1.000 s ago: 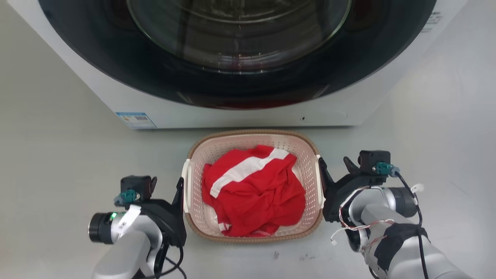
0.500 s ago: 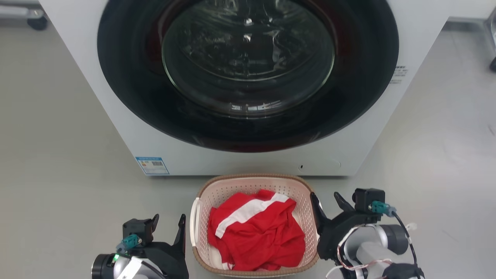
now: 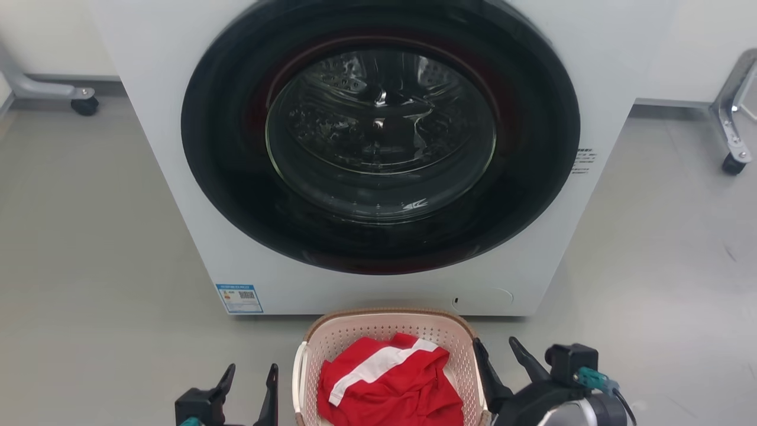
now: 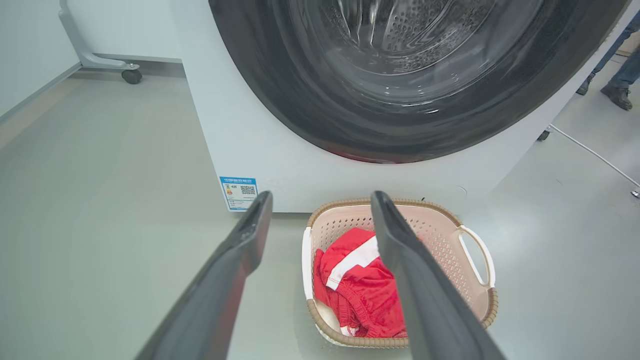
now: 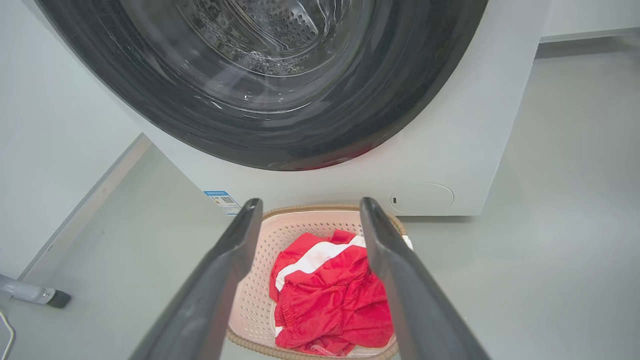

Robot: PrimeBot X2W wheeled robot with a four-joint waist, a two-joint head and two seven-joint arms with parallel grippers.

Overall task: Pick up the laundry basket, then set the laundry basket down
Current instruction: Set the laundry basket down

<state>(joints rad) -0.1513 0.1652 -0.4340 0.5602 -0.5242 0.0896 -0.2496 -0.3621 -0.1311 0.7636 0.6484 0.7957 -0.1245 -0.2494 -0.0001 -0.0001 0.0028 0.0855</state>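
The laundry basket [image 3: 331, 337], pale pink with a brown rim and white handles, rests on the floor just in front of the washing machine. A red garment with a white stripe [image 3: 390, 390] lies in it. My left gripper [image 3: 250, 378] is open beside the basket's left handle, holding nothing. Open too, my right gripper [image 3: 495, 352] has one finger above the basket's right edge. In the left wrist view the open left gripper [image 4: 321, 200] looks down on the basket [image 4: 450, 240]. In the right wrist view the open right gripper [image 5: 310, 205] frames the basket [image 5: 255, 280].
The white washing machine [image 3: 177, 195] with its round dark door shut stands right behind the basket. Wheeled frame legs stand at the far left [image 3: 83, 105] and far right [image 3: 732, 163]. A person's shoes [image 4: 615, 92] and a floor cable [image 4: 590, 155] are beyond the machine.
The head camera has tilted up, so more of the washing machine door is in view and the basket sits at the bottom edge. Both grippers stay open beside the basket.
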